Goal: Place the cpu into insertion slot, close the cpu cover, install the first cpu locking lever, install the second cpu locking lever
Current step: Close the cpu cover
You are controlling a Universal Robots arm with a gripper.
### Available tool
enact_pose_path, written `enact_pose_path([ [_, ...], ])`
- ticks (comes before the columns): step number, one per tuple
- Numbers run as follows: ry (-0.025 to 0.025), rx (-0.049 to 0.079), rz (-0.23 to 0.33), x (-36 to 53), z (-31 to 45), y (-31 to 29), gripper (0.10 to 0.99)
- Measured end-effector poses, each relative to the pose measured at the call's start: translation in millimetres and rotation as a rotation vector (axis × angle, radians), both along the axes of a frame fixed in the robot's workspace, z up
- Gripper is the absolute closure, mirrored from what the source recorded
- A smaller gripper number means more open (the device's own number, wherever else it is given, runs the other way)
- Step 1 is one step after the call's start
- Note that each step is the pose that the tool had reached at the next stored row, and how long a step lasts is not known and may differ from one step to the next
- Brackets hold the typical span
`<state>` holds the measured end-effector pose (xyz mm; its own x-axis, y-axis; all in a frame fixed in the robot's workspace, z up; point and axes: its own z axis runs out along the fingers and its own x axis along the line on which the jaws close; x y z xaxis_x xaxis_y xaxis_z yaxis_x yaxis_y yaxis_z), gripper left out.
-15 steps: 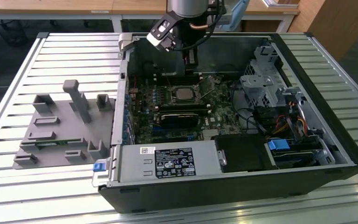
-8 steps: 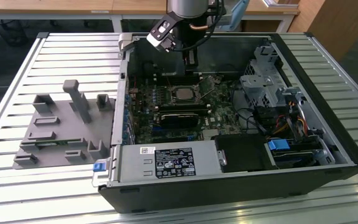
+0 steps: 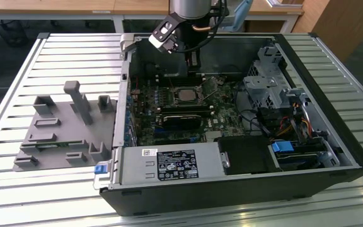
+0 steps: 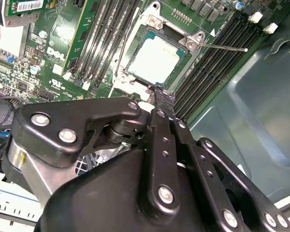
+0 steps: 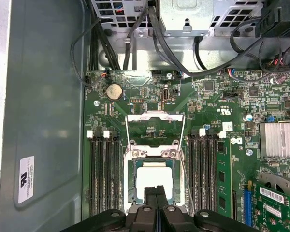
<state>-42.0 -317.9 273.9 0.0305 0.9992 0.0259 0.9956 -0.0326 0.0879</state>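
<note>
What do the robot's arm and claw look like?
The arm is a silver-grey tube with black cables beside it. The claw is black, made of jointed bars dotted with shiny silver screws, ending in two thin flat fingers.

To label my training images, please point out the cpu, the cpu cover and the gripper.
cpu (image 5: 154, 176), first wrist view, on its pale metal top.
cpu cover (image 5: 153, 154), first wrist view, on the frame bar between two screws.
gripper (image 5: 154, 189), first wrist view, between its shut fingertips.
</note>
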Motion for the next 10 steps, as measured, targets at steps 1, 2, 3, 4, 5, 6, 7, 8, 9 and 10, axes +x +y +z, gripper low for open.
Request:
enact_pose_path([
  [1, 0.0, 0.0, 0.0, 0.0, -0.2, 0.0, 0.98],
  [2, 0.0, 0.0, 0.0, 0.0, -0.4, 0.0, 0.98],
  [3, 0.0, 0.0, 0.0, 0.0, -0.6, 0.0, 0.98],
  [4, 0.0, 0.0, 0.0, 0.0, -0.7, 0.0, 0.98],
  [5, 0.0, 0.0, 0.0, 0.0, -0.9, 0.0, 0.98],
  [6, 0.0, 0.0, 0.0, 0.0, -1.1, 0.0, 0.98],
  [7, 0.0, 0.0, 0.0, 0.0, -1.3, 0.0, 0.98],
  [8, 0.0, 0.0, 0.0, 0.0, -1.5, 0.0, 0.98],
  [9, 0.0, 0.0, 0.0, 0.0, -1.4, 0.0, 0.98],
  [10, 0.0001, 0.0, 0.0, 0.0, -0.7, 0.0, 0.98],
])
